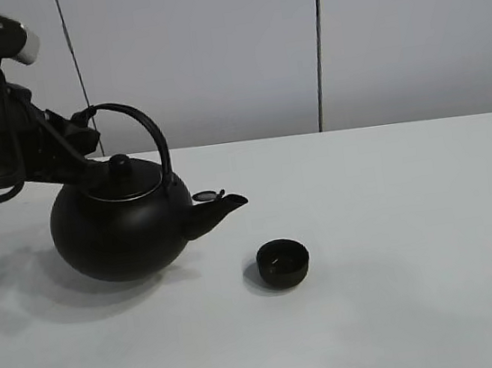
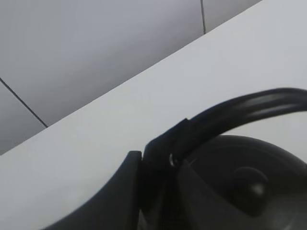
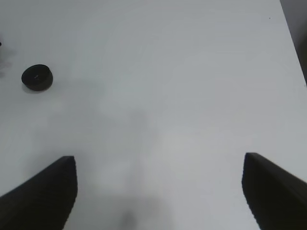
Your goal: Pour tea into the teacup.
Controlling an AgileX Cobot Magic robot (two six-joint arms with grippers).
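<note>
Surface [image 1: 414, 216]: white, matte, backed by a grey panelled wall [image 1: 211, 52].
Kettle [image 1: 121, 232]: round and black, left of centre, with its spout [image 1: 222, 207] aimed at the teacup.
Teacup [image 1: 284, 262]: upright on the surface, near the spout tip and lower, not touching it.
Your left gripper [image 1: 91, 168]: reaches in from the upper left, angled down to the kettle's far shoulder, jaws pinching the foot of the hoop handle [image 1: 143, 125].
Your right gripper [image 3: 160, 191]: hangs over bare surface, well apart from the teacup, jaws spread wide.
</note>
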